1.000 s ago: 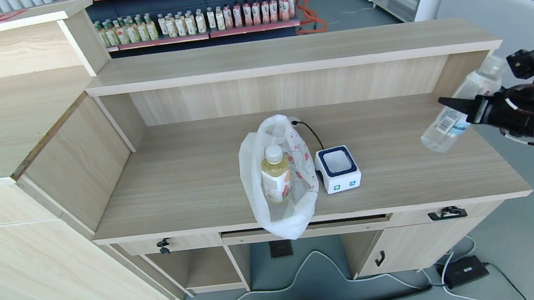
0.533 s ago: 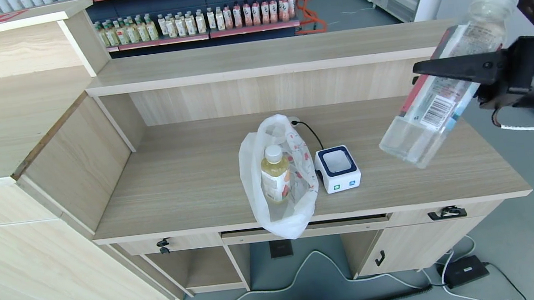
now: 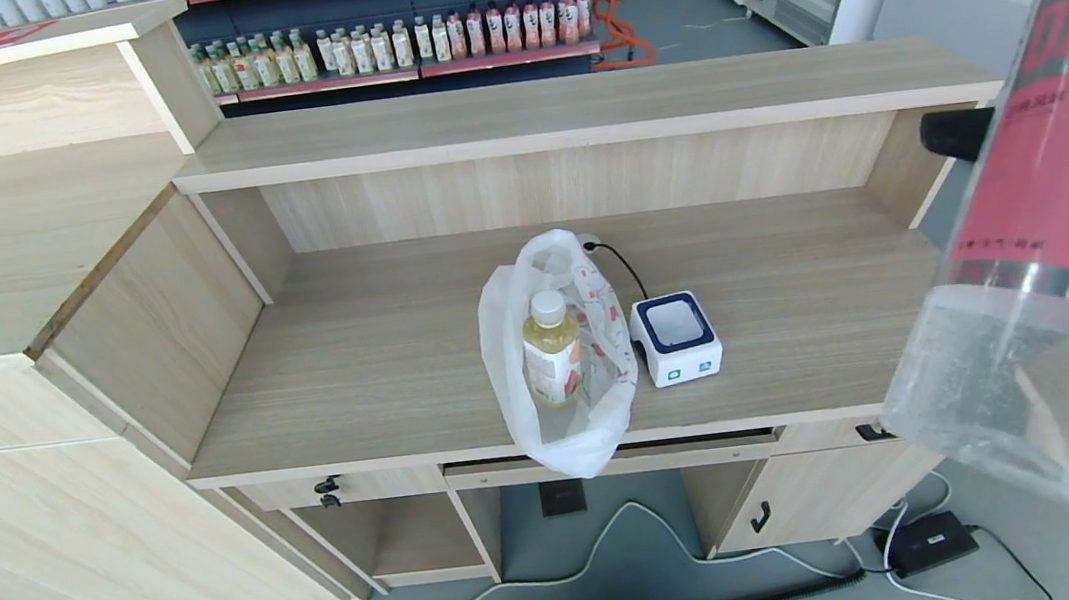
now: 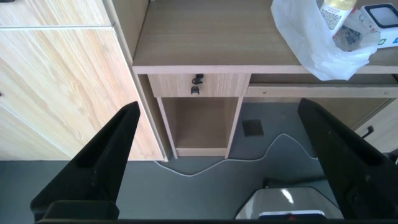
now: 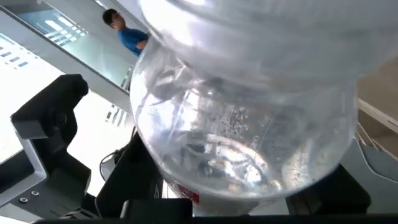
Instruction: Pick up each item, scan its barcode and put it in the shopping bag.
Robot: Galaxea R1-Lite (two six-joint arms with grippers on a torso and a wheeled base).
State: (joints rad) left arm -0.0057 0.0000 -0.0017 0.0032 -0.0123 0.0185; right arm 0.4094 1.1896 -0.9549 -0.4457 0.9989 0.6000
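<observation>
1. My right hand (image 3: pixel 1024 88) is clenched around a clear bottle (image 3: pixel 1055 361). It holds the bottle close to the head camera, at 3 o'clock from the scanner (image 3: pixel 675 336) and out past the counter's (image 3: pixel 380 358) right end.
2. The bottle tilts with its base lowest. Its label is pinkish red with large red letters near the top, a white panel and lines of small print.
3. In the right wrist view the bottle's rounded shoulder (image 5: pixel 242 137) shows droplets inside.
4. The shopping bag (image 3: pixel 559 428), white with a red print, stands open mid-counter, and its lower fold drapes over the front edge.
5. Inside the bag stands a yellowish drink bottle (image 3: pixel 550 348) with a white cap. Its pale label is too small for me to read.
6. The scanner is a white and dark-blue box with a top window and two small icons on its front. It sits just beside the bag at 3 o'clock, and a black cable (image 3: pixel 627 274) runs from it toward 12.
7. My left hand (image 4: pixel 219 107) is released, fingers spread wide, raised before the counter's front at the bag's 7 o'clock.
</observation>
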